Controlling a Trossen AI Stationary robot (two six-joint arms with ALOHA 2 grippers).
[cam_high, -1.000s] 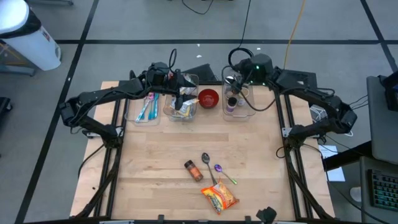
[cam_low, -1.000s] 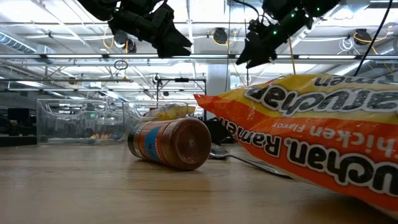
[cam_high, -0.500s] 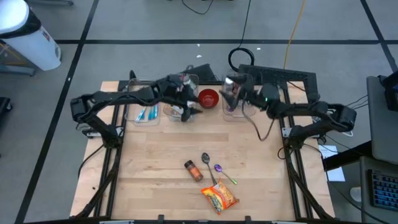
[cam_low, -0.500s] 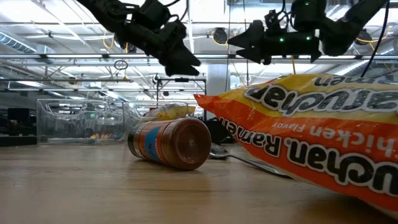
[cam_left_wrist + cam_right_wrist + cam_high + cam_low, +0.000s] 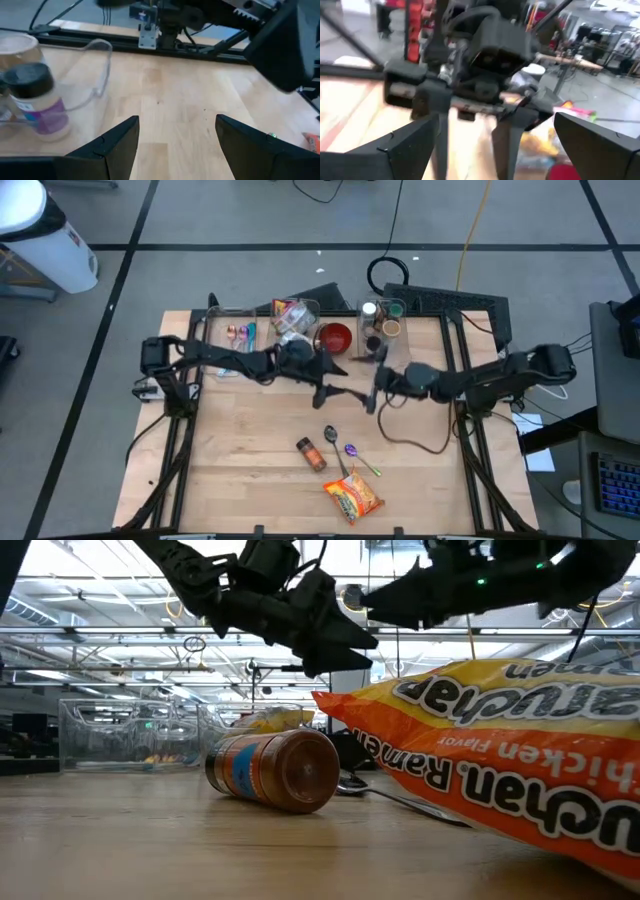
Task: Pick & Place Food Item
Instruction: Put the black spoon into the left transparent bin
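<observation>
Both arms are extended well up and nearly horizontal over the middle of the table (image 5: 240, 440), meeting head-on just short of the far containers. The left gripper (image 5: 335, 388) is carried at the end of the left arm, which reaches in from 9 o'clock; its fingers (image 5: 117, 145) are seen spread apart with only bare wood between them, so nothing is grasped or touched. The right gripper (image 5: 375, 387) is brought in from 3 o'clock and faces the left one; its fingers (image 5: 407, 147) are released to full width and are likewise empty. In the low view both grippers are held above the tabletop. The ramen packet (image 5: 353, 498) lies flat near the table's 6 o'clock edge. The spice jar (image 5: 311, 453) lies on its side at about 10 o'clock from it. Two spoons (image 5: 343, 451) are placed right of the jar, on the far side of the packet. A red bowl (image 5: 336, 337) is set between clear bins (image 5: 296, 315) at 12 o'clock.
</observation>
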